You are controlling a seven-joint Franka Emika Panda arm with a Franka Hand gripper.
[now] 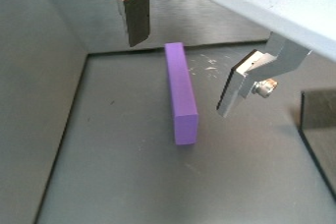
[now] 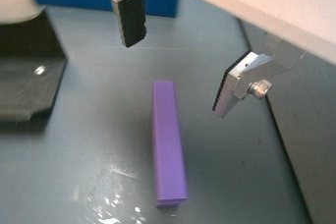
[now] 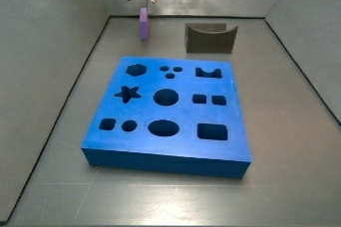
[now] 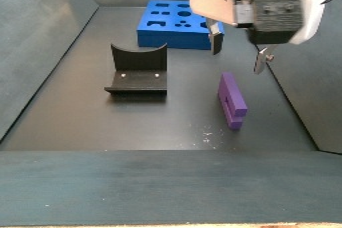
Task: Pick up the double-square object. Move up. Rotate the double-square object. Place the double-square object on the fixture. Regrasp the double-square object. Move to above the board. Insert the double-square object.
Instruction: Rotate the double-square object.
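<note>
A: Purple plastic is seen lying flat on the grey floor: the double-square object (image 2: 167, 141) rests on its long side, untouched. In a side view it (image 3: 144, 25) lies at about 11 o'clock from the board (image 3: 167, 112), beside the wall, with the fixture (image 3: 209, 38) at roughly 1 o'clock from the board.

B: And the gripper (image 1: 187, 46)?

A: It is held above the piece with the jaws spread wide. Nothing is gripped. In both wrist views one finger (image 2: 129, 17) is seen on each side of the block's line, well clear of it.

B: So the pick-up is judged not yet done. How should it be done well?

A: The descent should be kept straight, so that the pads straddle the narrow width at mid-length. The long faces should be met squarely. If the grasp is taken off-centre, the block could be swung or tilted when lifted, and the later rotation would be spoiled. The closure should be made only once the pads are level with the sides, short of the floor.
</note>
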